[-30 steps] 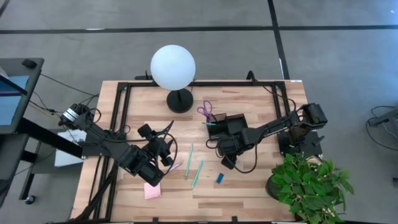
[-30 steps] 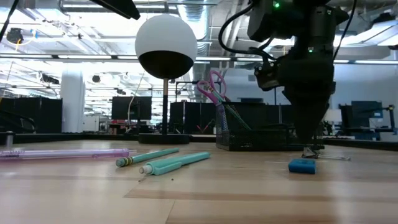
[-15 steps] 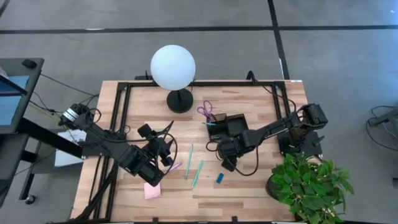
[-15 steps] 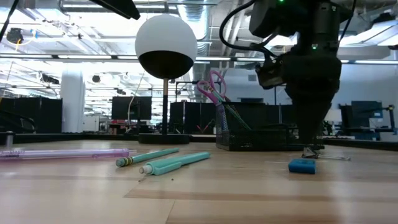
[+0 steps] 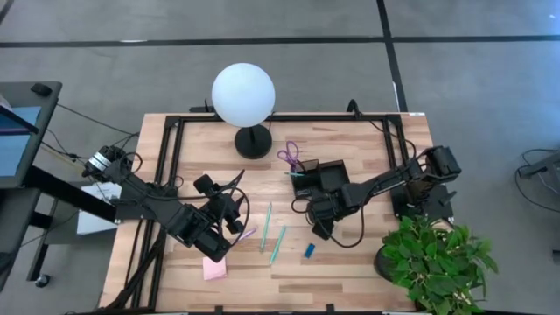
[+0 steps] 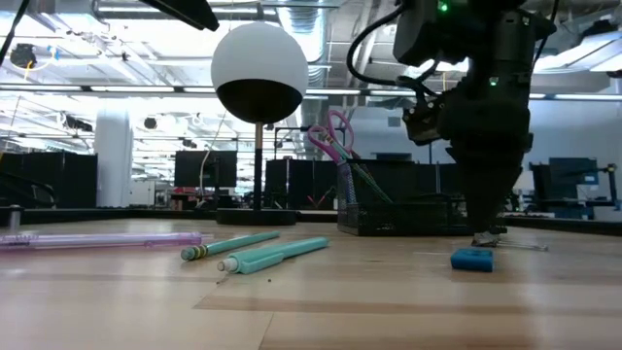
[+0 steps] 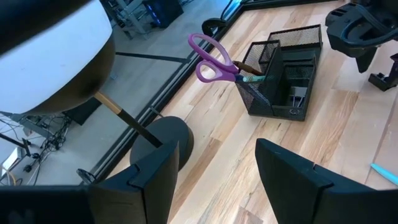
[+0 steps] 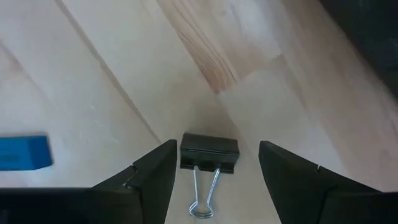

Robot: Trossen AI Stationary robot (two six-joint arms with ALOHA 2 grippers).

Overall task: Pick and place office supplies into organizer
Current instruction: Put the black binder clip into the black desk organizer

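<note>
The worktop (image 5: 350, 262) is smooth pale wood, so small parts can skate on it. The organizer (image 5: 325, 175) is black wire mesh and already holds purple-handled scissors (image 5: 288, 155). The right claw (image 8: 210, 165) hangs low beside the organizer, its fingers apart and straddling a black binder clip (image 8: 209, 152) with thin wire loops. Risk: a finger landing on the clip's hard folded body can flick it aside. The left claw (image 7: 214, 168) waits, fingers apart.
</note>
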